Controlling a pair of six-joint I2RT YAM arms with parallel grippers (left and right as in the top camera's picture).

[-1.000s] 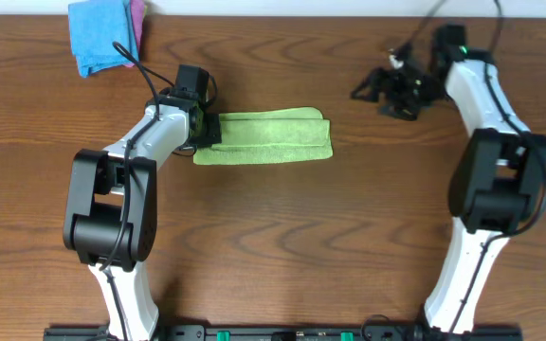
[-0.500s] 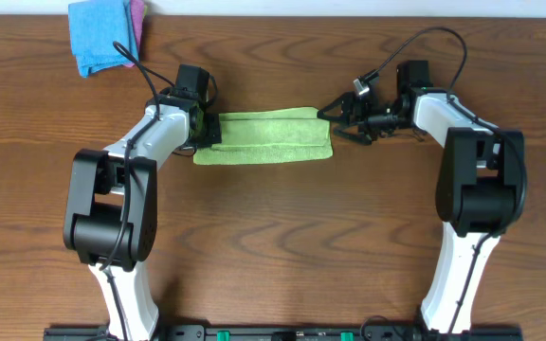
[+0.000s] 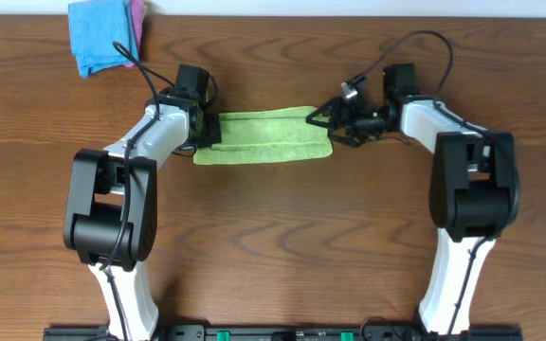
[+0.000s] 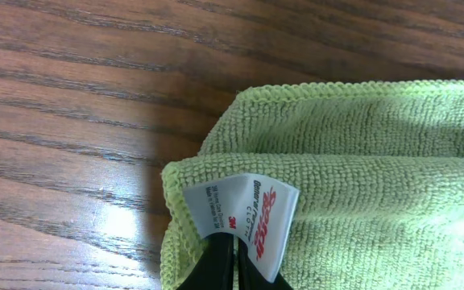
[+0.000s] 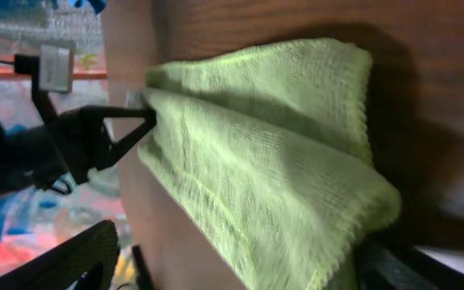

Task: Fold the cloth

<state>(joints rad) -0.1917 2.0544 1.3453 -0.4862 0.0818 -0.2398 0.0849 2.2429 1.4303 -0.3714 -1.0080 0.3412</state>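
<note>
Clamped tight with the left gripper [image 3: 207, 129]: pressed together on the left end of the cloth [image 3: 263, 138], right at the corner with the white tag [image 4: 244, 213]. From the left wrist, black fingertips [image 4: 220, 262] squeezed side by side just under that tag, with green fabric bunched around them.

Over at the cloth's other end, spread wide with the right gripper [image 3: 328, 125], jaws well apart. Straddling the right end there, with one finger [image 5: 79, 254] off one side of the cloth and the other down by the opposite corner. Cannot tell whether touching the fabric or just beside it.

So, lying flat on the table [image 3: 273, 237] between the two grippers: left end in the pinch, right end inside the open spread. Folded already into a narrow strip, at least two layers showing at the tag end. Stretched long-ways from left gripper to right gripper, short-ways toward and away from the arm bases. Tag end pointing at the left gripper, plain folded end pointing at the right one.

Well beyond the cloth's left end, toward the far edge: a blue cloth [image 3: 98, 38], with a bit of pink cloth [image 3: 138, 19] peeking out beside it.
</note>
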